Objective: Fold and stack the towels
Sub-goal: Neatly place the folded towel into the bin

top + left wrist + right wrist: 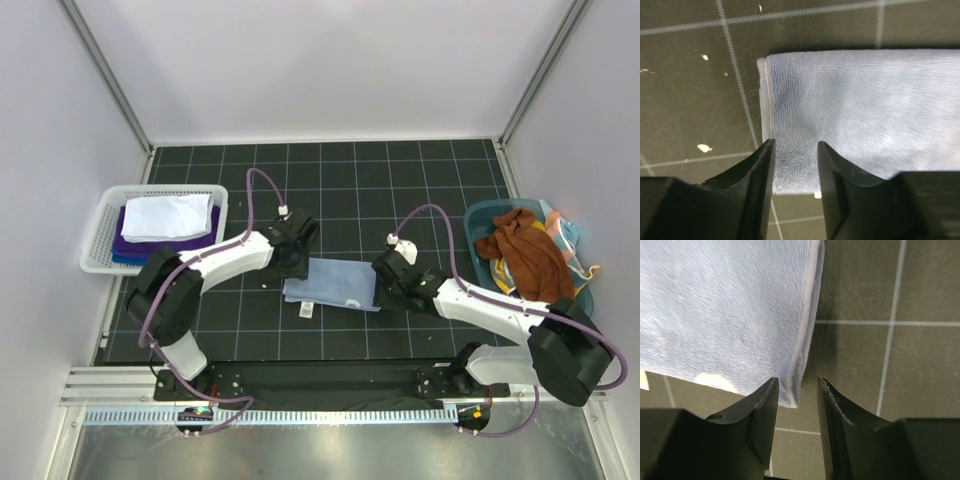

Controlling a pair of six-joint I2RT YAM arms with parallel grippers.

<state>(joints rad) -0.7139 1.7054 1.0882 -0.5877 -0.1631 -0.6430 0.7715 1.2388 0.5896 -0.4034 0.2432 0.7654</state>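
the light blue towel (332, 281) lies flat, folded into a band, about midway between the left and right edges of the worktop (400, 180) and somewhat toward its near edge. the left tool (296, 260) hangs over the towel's left end and the right tool (386, 285) over its right end. both are spread. each has a corner of the cloth showing in the gap between its fingers, and neither is seen pinching it.

the step in hand looks like the next fold. to do it well, each tool should drop until one finger slips under the hem, then close on all layers together. the pair should then lift level and travel together so the edges meet squarely.

a small white tag (307, 309) sticks out from the towel's near side and could catch. at the left edge a white basket (100, 230) holds the stack, with a white towel (168, 215) over a purple one (135, 243). at the right edge a teal tub (480, 215) holds a rust brown towel (520, 255) and a striped one (570, 235). both containers sit well apart from the fold, so neither stands in the way.
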